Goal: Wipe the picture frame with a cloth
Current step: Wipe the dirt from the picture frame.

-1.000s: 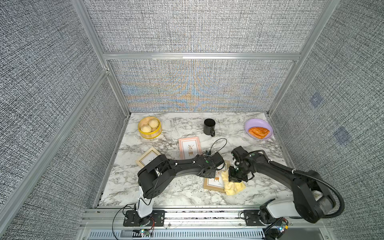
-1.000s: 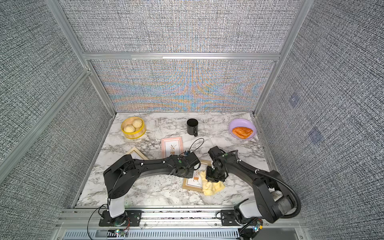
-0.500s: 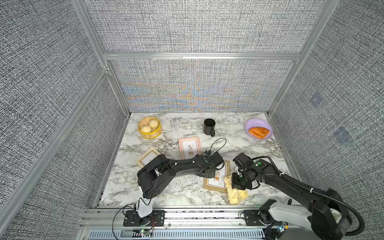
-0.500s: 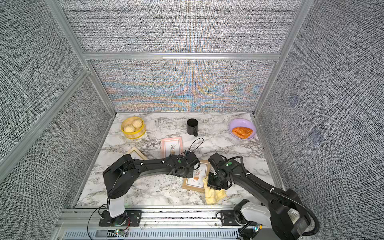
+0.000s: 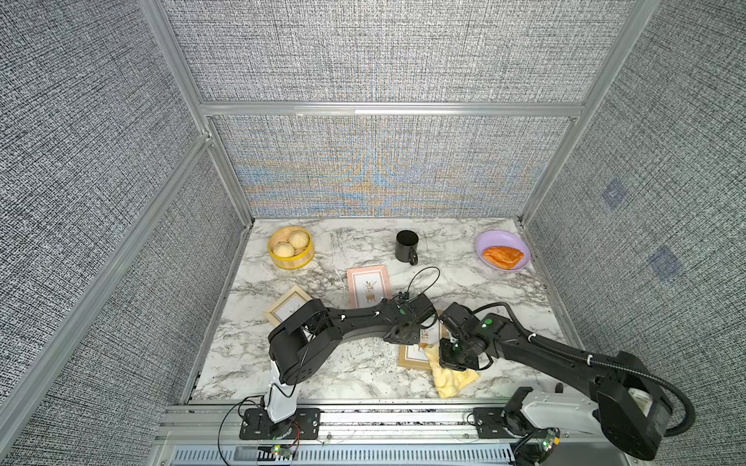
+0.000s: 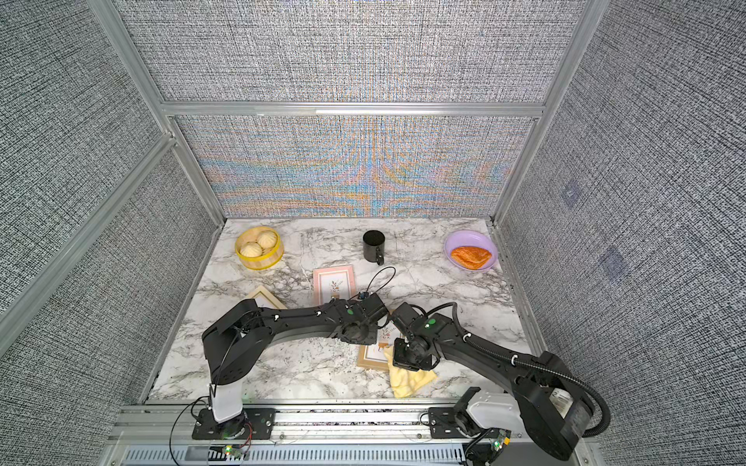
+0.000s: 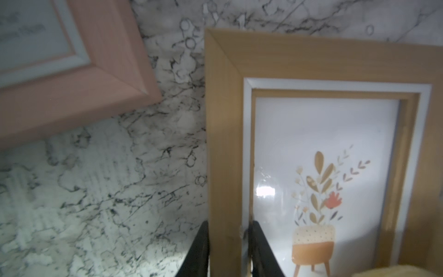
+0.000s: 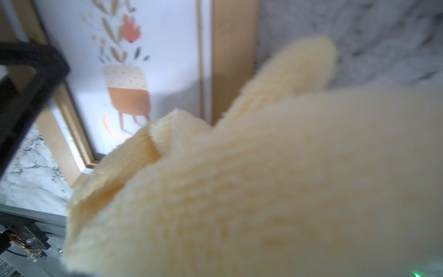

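In both top views, my right claw (image 5: pixel 454 357) has drawn back toward the near edge of the table (image 5: pixel 323 375) over the last second. Its elbow has swung down to the front rail, and the cloth (image 5: pixel 454 379) has trailed along with it. Most of the cloth now lies on the marble off the near right corner of the wooden frame (image 5: pixel 411 357), and only its upper tip overlaps that corner. My left claw (image 5: pixel 405 333) has barely budged over the frame's far end, and the frame lies flat, slightly right of where it was.

The left wrist view shows why. The left claw (image 7: pixel 227 254) is set narrow, with a finger on either side of one long rail of the frame (image 7: pixel 323 156), and wood fills the gap. The pink frame (image 7: pixel 72 72) lies near it but apart.

In the right wrist view the cloth (image 8: pixel 263 179) fills much of the view and hides my fingers. From the bunched fabric, I take the claw to be clamped tight on it. The glass of the frame (image 8: pixel 167 60) shows bare beyond the cloth's edge.

I read this as one stroke run off the near end of the glass. The frame slid only slightly, so the hold is good. To wipe again I would need to lift the cloth and carry it back up the glass.
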Motion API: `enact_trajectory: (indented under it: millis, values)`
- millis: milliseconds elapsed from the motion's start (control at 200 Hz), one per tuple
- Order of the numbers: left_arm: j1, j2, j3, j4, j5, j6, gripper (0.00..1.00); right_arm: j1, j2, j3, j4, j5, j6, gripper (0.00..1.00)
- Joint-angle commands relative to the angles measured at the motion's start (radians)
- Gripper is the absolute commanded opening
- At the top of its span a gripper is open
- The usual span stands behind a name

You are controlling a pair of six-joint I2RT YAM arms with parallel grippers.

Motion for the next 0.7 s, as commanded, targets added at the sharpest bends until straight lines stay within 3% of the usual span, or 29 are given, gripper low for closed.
enact_trajectory:
  millis: [0, 185, 440, 696]
  values:
    - [-0.002, 0.003, -0.001, 0.018, 0.05, -0.037, 0.0, 0.038, 0.03, 0.002, 0.091, 0.023, 0.059, 0.0]
    - [-0.001, -0.005, -0.017, 0.033, 0.057, -0.048, 0.0, 0.071, 0.037, -0.004, 0.082, 0.037, 0.107, 0.0]
    - [-0.001, -0.027, -0.056, 0.066, 0.061, -0.071, 0.0, -0.024, -0.158, -0.091, 0.008, 0.087, 0.076, 0.0]
    - [-0.003, -0.018, -0.056, 0.083, 0.075, -0.084, 0.0, 0.069, -0.033, -0.045, 0.141, 0.038, 0.076, 0.0]
